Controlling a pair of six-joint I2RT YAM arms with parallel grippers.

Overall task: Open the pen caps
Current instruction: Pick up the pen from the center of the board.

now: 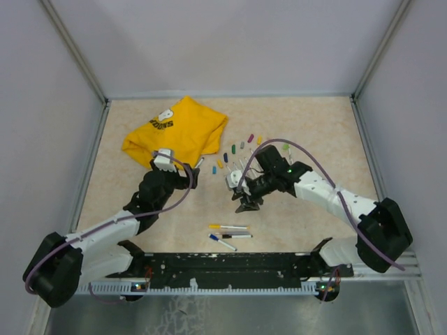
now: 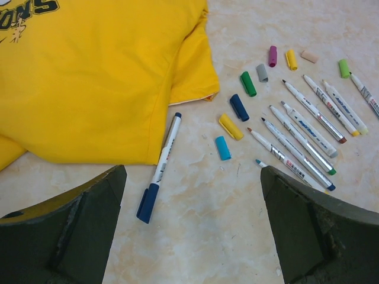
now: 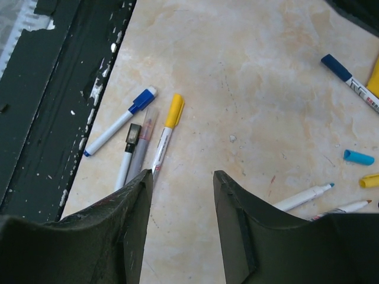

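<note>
Pen caps (image 2: pixel 249 83) lie loose right of T-shirt (image 2: pixel 89 77). I see left gripper (image 2: pixel 192 177) held high near its near hem, fingers wide, empty; right gripper (image 3: pixel 182 177) tilted down, fingers parted, empty.

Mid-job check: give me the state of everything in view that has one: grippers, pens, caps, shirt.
Left gripper: wide open, empty.
Right gripper: partly open, nothing between.
Dark blue pen beside the shirt: capped, lying flat.
Row of pens: uncapped, tips bare.
Loose caps: off their pens, lying on the table.
Pens by the front edge: blue, black and yellow caps on.
Yellow T-shirt: lying loosely, creased.
</note>
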